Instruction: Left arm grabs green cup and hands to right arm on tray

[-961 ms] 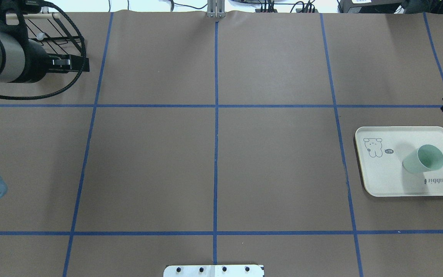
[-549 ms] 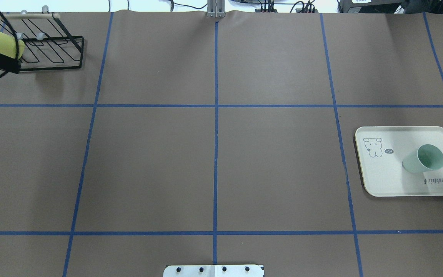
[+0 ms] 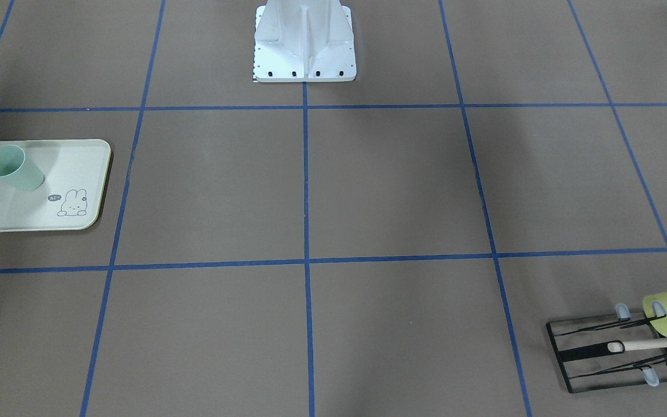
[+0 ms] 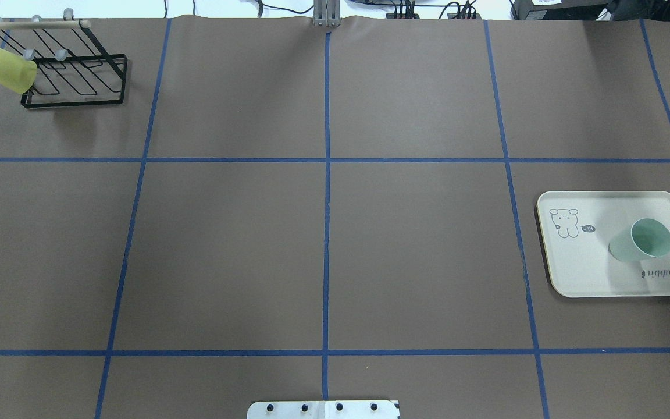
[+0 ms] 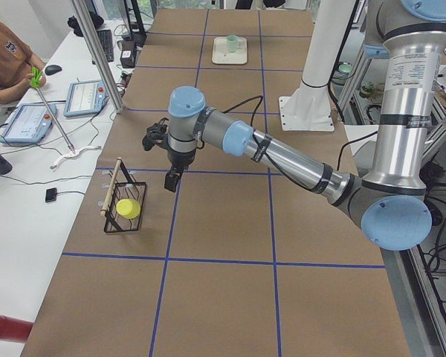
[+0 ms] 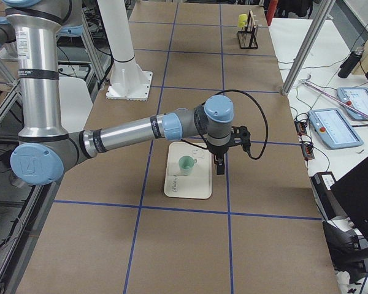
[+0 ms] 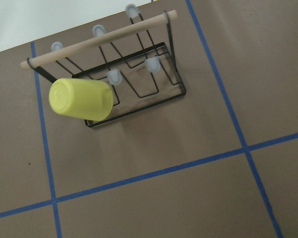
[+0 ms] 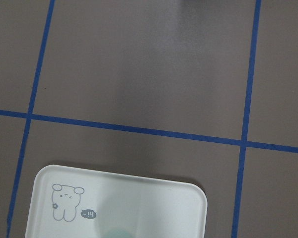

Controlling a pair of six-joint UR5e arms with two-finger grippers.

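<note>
On the table (image 4: 224,250) we find the tray (image 4: 579,273) far to the robot's right, about midway between the near and far edges. The cup (image 4: 640,241) stands upright on it, in its right half, with the bunny drawing (image 4: 565,223) to the cup's left. Well apart from these, at the far left corner, sits the wire rack (image 4: 73,104). A second cup (image 4: 4,68) hangs tilted on the rack's left end. The robot's base plate (image 4: 323,409) lies at the near edge, midway between the table's left and right sides.
</note>
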